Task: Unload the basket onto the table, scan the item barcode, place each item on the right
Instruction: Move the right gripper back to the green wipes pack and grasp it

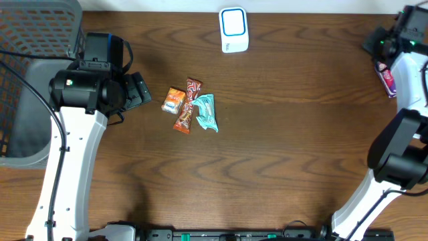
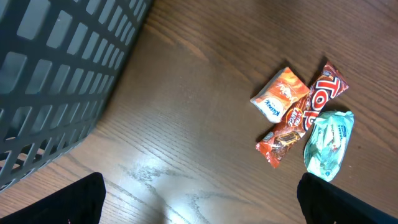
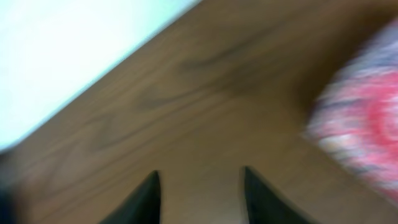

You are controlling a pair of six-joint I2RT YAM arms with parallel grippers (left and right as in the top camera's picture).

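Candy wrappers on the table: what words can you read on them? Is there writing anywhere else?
"TOP": big letters on the red wrapper; its smaller print is too crumpled to read.
Orange packet: blue writing on its white end, too small to read.
Teal packet: print too small to read.
Pink packet: too blurred to read.
White scanner: no readable writing.

— Where's your left arm (image 1: 70, 154)?
— I have it stretched up the left side, wrist bent inward. The left gripper (image 1: 143, 92) points right, jaws spread wide, nothing between them.
— And the right arm (image 1: 401, 150)?
— Folded at the elbow, reaching to the far right corner. The right gripper (image 3: 200, 198) shows blurred, fingers parted, empty.
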